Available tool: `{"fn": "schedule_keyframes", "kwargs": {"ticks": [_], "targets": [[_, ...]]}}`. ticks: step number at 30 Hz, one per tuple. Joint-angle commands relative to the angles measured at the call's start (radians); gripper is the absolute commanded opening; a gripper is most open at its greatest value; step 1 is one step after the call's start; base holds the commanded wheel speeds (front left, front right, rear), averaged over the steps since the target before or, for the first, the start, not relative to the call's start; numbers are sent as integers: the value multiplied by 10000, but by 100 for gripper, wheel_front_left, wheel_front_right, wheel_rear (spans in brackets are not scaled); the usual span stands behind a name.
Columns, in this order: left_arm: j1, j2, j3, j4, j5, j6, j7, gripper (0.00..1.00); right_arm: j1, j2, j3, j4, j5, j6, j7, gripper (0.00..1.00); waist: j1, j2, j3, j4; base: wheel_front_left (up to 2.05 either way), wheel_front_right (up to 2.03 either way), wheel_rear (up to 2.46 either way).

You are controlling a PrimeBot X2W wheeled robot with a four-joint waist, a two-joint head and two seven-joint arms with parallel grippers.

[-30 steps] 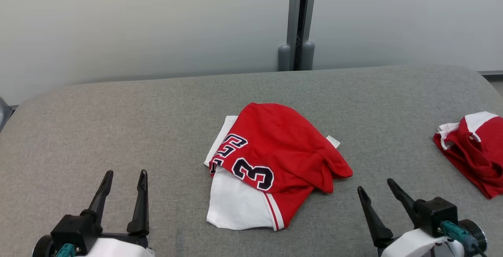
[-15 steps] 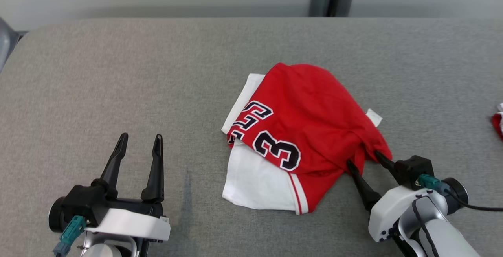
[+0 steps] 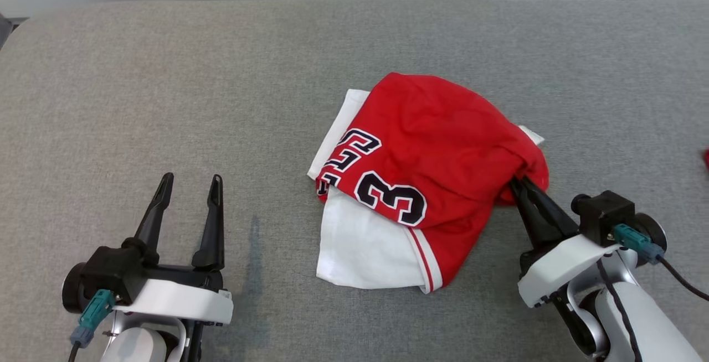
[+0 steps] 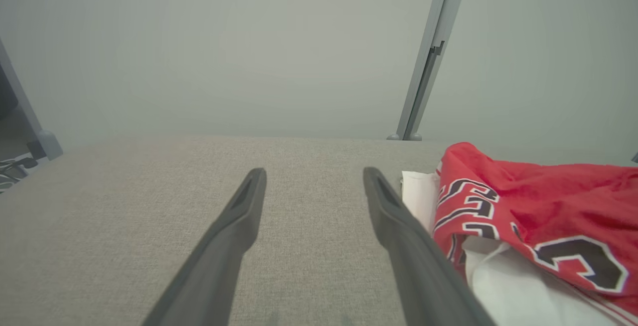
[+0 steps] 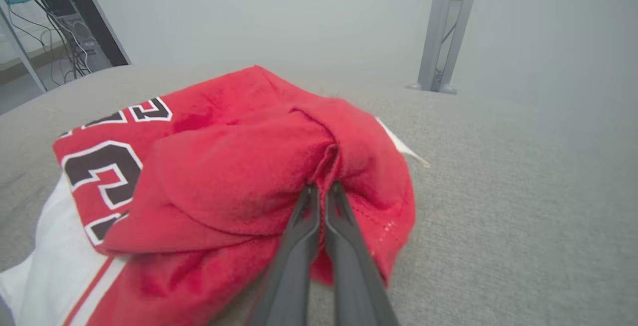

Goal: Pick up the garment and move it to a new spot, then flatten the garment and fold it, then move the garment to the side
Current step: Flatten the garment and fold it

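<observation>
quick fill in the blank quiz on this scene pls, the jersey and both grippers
1. The right gripper has its jaws ____ on a red fold of the jersey.
2. The left gripper, clear of the jersey, has its jaws ____.
3. The one whole black digit showing on the jersey is ____.
4. The jersey lies on a ____ cloth-covered table.

Missing words: shut; open; 3; grey

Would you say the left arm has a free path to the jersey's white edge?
Probably yes: the open left tool lies beside the jersey, with only bare table between them.
</observation>
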Motion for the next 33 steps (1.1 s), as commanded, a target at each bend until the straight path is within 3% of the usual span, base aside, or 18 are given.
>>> {"fn": "schedule_keyframes", "kwargs": {"ticks": [1,10,17,22,23,24,28,33], "targets": [[-134,39,73,46,64,-18,-55,100,115,-51,-16,-283,-73,-1,14,0,0,0,-105,-122,0,0,0],[40,52,236,98,112,-83,-71,100,545,-261,-322,-3583,-186,-2,903,0,0,0,-410,-612,0,0,0],[-94,-18,217,99,189,-110,-75,100,279,-588,-1735,-4987,-382,-1,1523,0,0,0,-341,-709,0,0,0],[-196,-72,196,113,232,-175,-77,100,591,-521,-2865,-4368,-127,-2,1647,0,0,0,-202,-699,0,0,0],[-240,-125,162,145,252,-220,-78,100,770,-451,-3304,-3680,28,-2,1551,0,0,0,-136,-675,0,0,0],[-240,-125,162,145,252,-220,-78,100,770,-451,-3304,-3680,28,-2,1551,0,0,0,-136,-675,0,0,0],[-398,-201,145,224,320,-316,-79,100,1078,-266,-3823,-1825,328,-1,1194,0,0,0,-36,-617,0,0,0],[-444,-247,159,316,368,-403,-78,100,889,-131,-3671,83,713,-1,350,0,0,0,27,-599,0,0,0]]}}
